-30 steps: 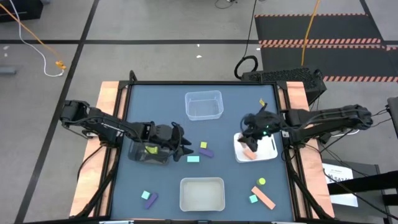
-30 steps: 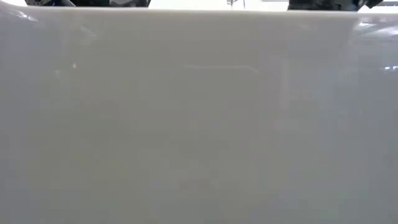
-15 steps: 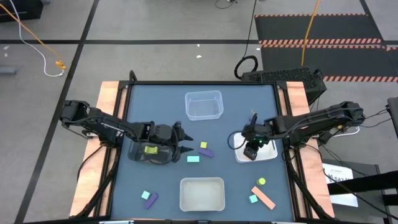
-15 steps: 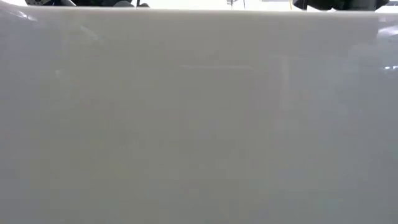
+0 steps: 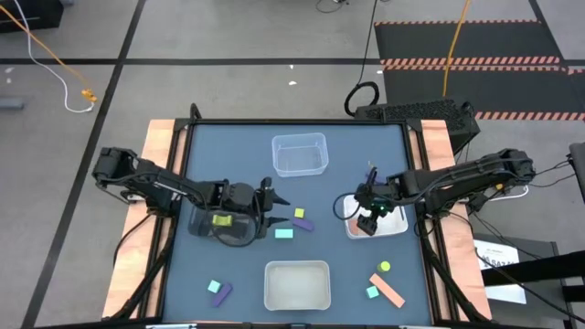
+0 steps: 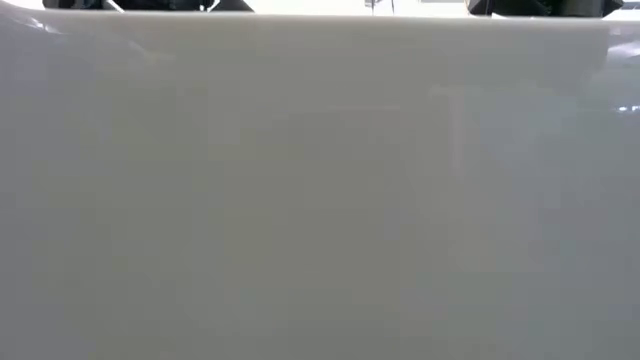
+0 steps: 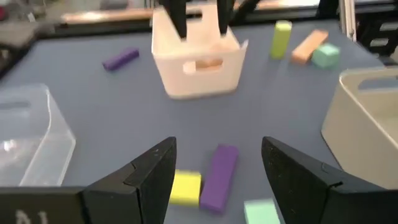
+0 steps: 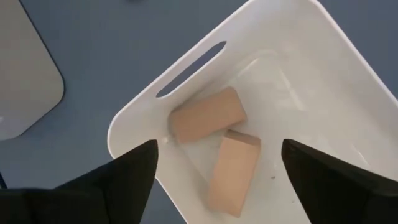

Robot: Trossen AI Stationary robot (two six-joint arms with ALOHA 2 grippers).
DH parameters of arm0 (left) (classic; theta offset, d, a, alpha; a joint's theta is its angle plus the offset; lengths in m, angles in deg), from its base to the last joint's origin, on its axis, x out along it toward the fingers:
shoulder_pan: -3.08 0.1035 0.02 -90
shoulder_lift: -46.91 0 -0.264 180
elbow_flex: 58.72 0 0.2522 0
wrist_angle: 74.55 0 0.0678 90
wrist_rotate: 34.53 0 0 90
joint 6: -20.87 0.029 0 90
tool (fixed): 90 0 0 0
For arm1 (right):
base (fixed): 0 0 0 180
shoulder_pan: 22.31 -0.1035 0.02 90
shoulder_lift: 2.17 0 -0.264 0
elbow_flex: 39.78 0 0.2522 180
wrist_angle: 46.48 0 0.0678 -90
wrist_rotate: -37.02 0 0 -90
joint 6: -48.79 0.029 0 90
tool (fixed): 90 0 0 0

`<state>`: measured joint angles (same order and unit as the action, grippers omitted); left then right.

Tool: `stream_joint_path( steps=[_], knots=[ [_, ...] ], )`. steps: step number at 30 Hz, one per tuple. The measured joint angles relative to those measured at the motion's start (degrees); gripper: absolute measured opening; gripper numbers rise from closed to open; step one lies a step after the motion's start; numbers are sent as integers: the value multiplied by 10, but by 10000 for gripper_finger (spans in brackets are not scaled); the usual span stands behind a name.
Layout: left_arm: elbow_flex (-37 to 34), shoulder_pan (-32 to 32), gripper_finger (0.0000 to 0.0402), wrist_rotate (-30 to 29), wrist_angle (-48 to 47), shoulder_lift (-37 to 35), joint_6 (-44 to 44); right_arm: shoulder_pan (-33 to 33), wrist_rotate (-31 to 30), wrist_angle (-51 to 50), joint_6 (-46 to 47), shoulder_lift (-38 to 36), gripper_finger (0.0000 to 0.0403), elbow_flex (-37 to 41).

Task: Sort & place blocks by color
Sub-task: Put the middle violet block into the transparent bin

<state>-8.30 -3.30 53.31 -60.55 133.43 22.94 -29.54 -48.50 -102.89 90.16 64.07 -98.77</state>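
Our right gripper (image 8: 214, 177), shut on an orange block a second before, hung over the white tray (image 8: 323, 37) with its fingers apart; two orange blocks (image 8: 208, 115) lay touching inside the tray, with another still on the table. Our left gripper (image 7: 217, 171), fingers apart and empty, pointed at the yellow block (image 7: 185, 186) and purple block (image 7: 219, 176) left of the tray, probably next.

White tray (image 8: 292, 37), clear bin (image 5: 299, 153), frosted bin (image 5: 296, 284) on blue table (image 5: 338, 256)
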Motion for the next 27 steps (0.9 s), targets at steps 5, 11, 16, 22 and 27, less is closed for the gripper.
stream_joint_path(
  steps=[5,11,16,22,27],
  knots=[
    [5,3,237,0,38,52,14,0,0,4,16,0,325,0],
    [50,3,237,1,14,118,39,0,0,7,29,0,322,0],
    [121,10,237,18,-87,162,69,0,0,12,19,0,322,0],
    [189,25,237,58,-189,203,92,0,-1,18,-1,0,322,0],
    [227,31,237,102,-208,237,112,0,-1,26,-8,0,322,0]
  ],
)
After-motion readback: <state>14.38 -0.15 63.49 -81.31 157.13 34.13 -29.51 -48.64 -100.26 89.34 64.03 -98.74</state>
